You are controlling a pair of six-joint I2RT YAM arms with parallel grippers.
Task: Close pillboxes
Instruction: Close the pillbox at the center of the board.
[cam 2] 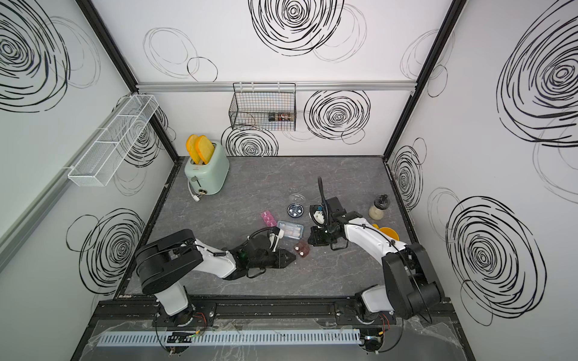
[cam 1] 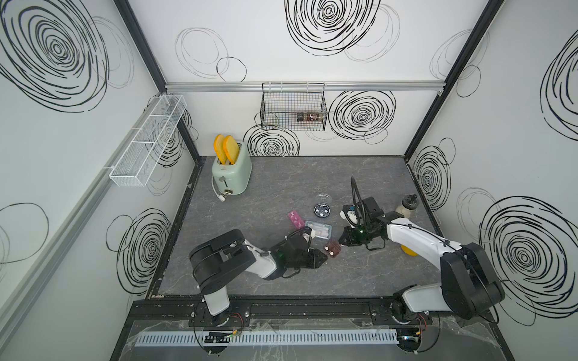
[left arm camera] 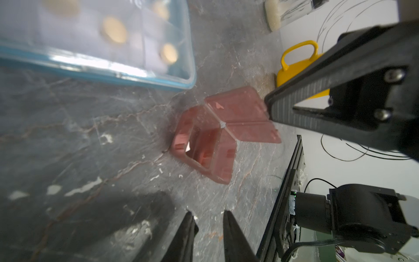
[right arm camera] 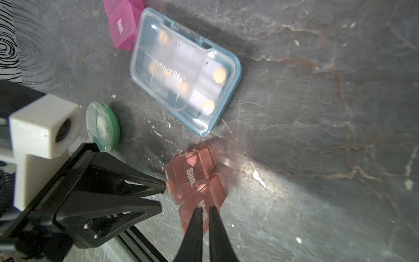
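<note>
Small brown pillbox [right arm camera: 195,179], translucent, 2 compartments w/ lids marked "Sun." and "Mon.", is sitting centre-front on the grey table [cam 1: 266,193], btwn the two arms. White spots are showing on it in both top views [cam 1: 332,249] [cam 2: 301,249]. Whether the lids are latched cannot be told; in the left wrist view one compartment is looking hollow.

Right gripper [right arm camera: 205,209], jaws all but together and gripping nothing, is holding its tips clear of the "Mon." lid. Left gripper [right arm camera: 161,195] is standing slightly parted, nothing btwn its fingers, w/ one tip seeming to touch the box edge on the "Sun." side.

Just beyond, the blue-grey pillbox [right arm camera: 186,70] is lying w/ clear lid down over tan pills, and the pink pillbox [right arm camera: 123,22] is lying against its far corner. The green round pillbox [right arm camera: 103,126] is lying near the left gripper. The dark round pillbox [cam 1: 322,211] is sitting further back, its clear lid [cam 1: 323,197] lying off beside it.

A yellow mug [cam 1: 408,250] and a bottle [cam 1: 406,208] are sitting near the robot's right table edge. The toaster [cam 1: 231,175] is standing at the far left corner. Bare tabletop is stretching btwn toaster and boxes, and from the brown box toward the front rail [cam 1: 281,308].
</note>
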